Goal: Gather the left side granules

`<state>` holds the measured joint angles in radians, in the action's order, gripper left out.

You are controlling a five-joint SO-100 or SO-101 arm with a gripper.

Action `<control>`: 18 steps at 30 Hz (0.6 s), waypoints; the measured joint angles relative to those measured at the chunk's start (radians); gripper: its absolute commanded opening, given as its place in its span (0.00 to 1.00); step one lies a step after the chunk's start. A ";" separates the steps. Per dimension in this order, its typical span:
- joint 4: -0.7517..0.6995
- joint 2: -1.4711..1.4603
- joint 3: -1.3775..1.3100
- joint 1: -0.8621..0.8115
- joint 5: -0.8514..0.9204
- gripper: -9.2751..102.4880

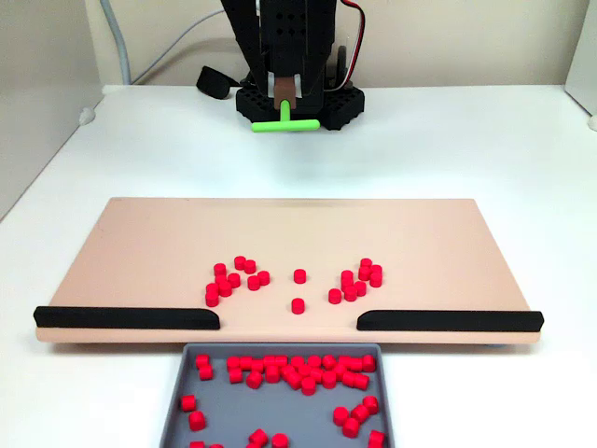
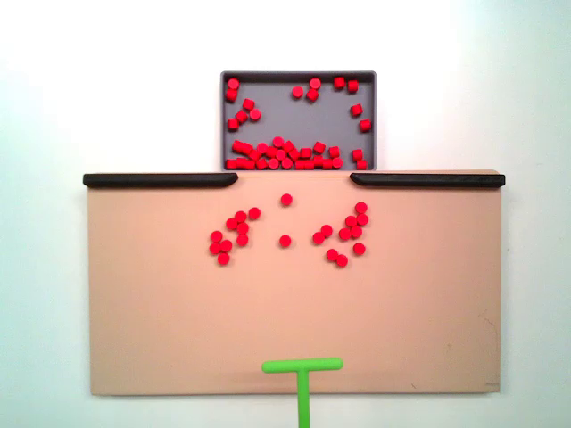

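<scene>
Granules (image 1: 233,278): ten small bright red plastic cylinders, loose cluster on the tan board (image 1: 140,243), at 9 o'clock from the two centre pellets; cluster's long axis runs diagonally. Gripper (image 1: 284,98) holding the green T-shaped stick (image 1: 284,123).

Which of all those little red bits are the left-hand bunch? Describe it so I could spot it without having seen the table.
In a fixed view, find the tan board with the grey tray at its near edge. Three sets of red pellets lie on the board; the granules are the loose cluster left of the middle. Unlike the two lone pellets at centre and the right cluster, it sits nearest the left black rail.
</scene>
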<state>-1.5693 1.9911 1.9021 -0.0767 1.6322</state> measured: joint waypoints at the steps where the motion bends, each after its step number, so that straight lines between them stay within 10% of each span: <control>1: 0.000 0.000 0.000 0.000 0.000 0.08; 18: 0.000 0.000 0.000 0.000 -0.018 0.08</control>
<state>-1.5693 1.9911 1.9021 -0.0767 1.6137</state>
